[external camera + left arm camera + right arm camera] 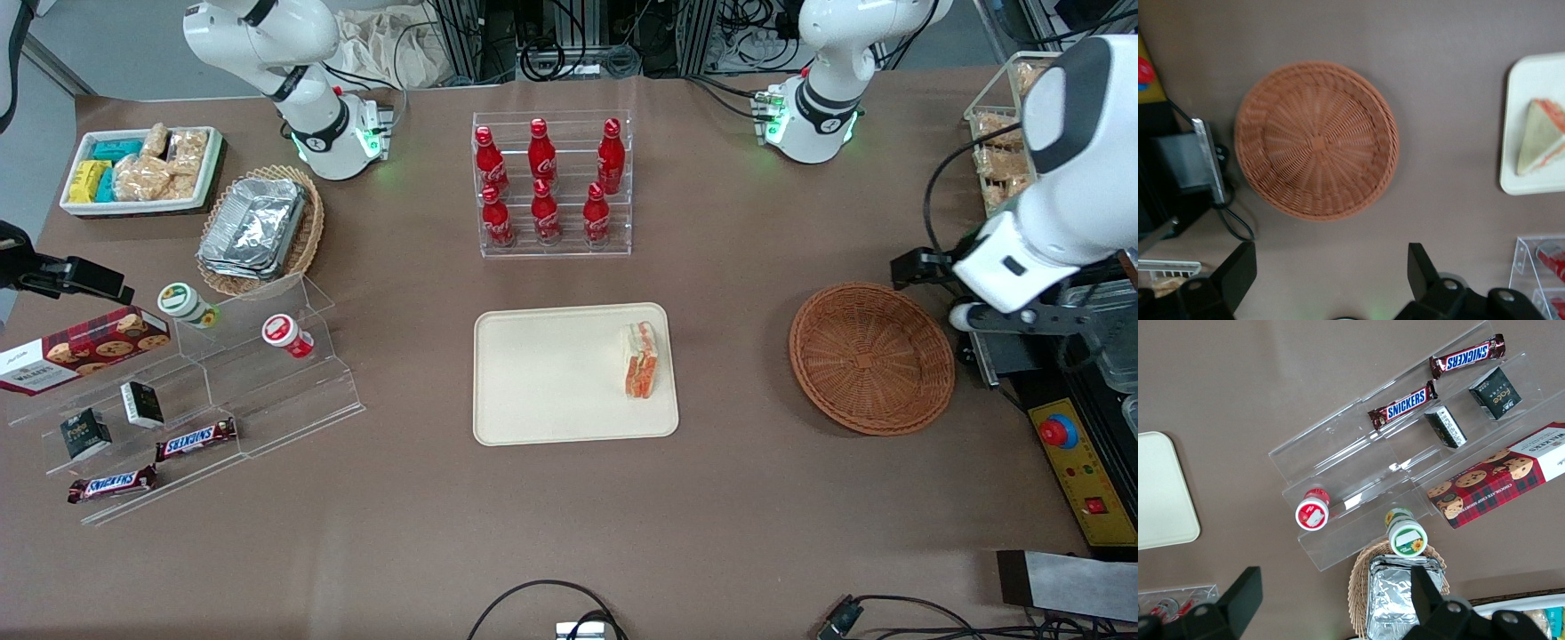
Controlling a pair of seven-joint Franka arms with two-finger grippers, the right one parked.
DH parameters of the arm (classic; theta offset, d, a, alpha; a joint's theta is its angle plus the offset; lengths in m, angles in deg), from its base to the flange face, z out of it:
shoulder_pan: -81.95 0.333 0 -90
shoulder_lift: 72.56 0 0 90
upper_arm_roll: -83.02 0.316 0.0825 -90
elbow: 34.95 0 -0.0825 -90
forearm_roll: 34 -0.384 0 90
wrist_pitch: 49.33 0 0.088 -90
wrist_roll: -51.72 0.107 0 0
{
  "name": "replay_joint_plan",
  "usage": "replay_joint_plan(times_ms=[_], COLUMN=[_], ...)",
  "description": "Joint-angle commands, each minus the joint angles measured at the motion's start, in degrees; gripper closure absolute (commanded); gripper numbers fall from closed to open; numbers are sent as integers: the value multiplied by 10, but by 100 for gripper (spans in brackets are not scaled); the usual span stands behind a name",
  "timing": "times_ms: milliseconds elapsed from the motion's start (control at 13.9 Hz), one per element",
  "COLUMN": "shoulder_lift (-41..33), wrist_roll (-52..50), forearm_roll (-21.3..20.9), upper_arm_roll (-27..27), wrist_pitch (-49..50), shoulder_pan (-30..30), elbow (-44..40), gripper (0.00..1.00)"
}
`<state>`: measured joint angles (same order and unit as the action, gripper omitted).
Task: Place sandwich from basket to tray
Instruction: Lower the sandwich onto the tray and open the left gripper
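The brown bench [551, 524] carries everything, and the largest task piece on it is the cream tray [551, 378], lying flat near the middle and nearer to the front camera than the clear rack of red bottles [553, 182]. Next in size is the round reddish-brown basket [871, 357], resting on the bench toward the working arm's end, well apart from the tray and with nothing inside it; the left wrist view looks straight down into its woven bowl [1317, 140]. The left arm's gripper [1331, 283] hangs above the bench just beside the basket, at the working arm's end of the bench, and in the front view it sits at the basket's edge [965, 318]. Its two dark fingers [1238, 270] are spread wide with nothing between them. Smallest is the sandwich [642, 359], a triangular wedge with white bread and orange-red filling, lying on the tray close to the rim that faces the basket; the left wrist view shows it there as well [1540, 135], resting flat on the tray's surface [1525, 87].
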<state>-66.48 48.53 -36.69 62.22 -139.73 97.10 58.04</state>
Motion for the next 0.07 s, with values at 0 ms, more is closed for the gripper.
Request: replay_joint_plan(times_ms=[0], shoulder_lift=[64], wrist_roll=[-22], forearm_roll=[-16], upper_arm_roll=[-8], wrist_pitch=[29], shoulder_pan=[-4], elbow=[-95], gripper=[0])
